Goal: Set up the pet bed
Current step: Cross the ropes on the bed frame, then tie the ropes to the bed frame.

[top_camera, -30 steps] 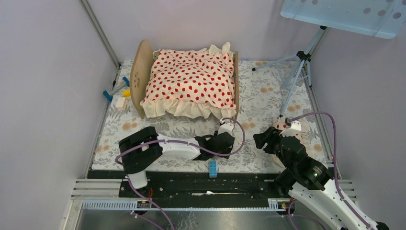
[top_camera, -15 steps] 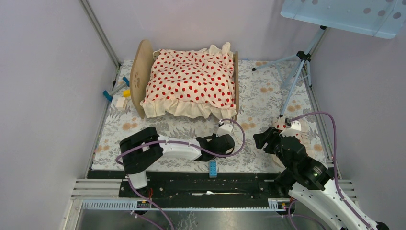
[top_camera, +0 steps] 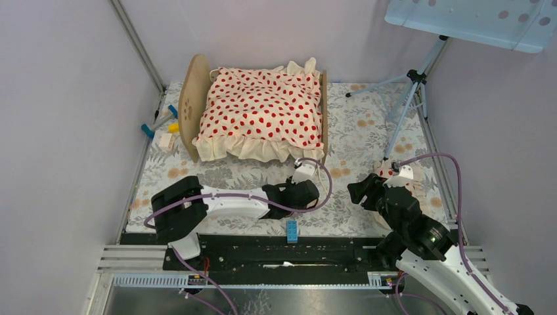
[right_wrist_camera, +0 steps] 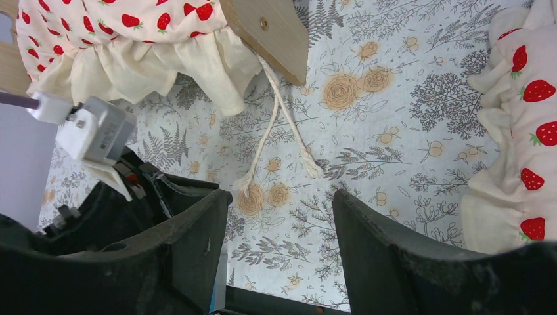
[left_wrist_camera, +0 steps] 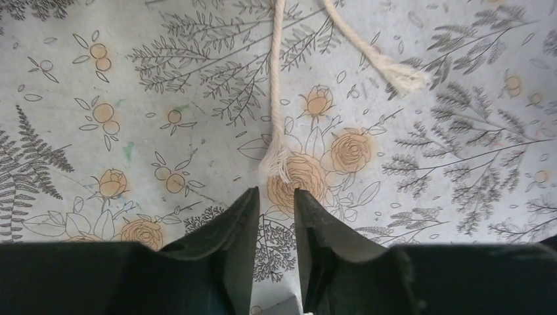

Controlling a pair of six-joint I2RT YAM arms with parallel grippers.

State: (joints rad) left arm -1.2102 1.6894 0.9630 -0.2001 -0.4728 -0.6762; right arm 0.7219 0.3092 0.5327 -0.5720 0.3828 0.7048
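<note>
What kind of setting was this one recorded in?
Probably a lab recording booth, not a home: plain panel walls close in a floral mat, a tripod stands at the back, and the pet bed is doll-size.

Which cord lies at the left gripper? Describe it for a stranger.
Start at the bed under the dotted blanket; two cream cords trail from its end board onto the flowered mat. Take the straighter cord, whose frayed tip stops just before the left gripper; the other cord ends farther right.
</note>
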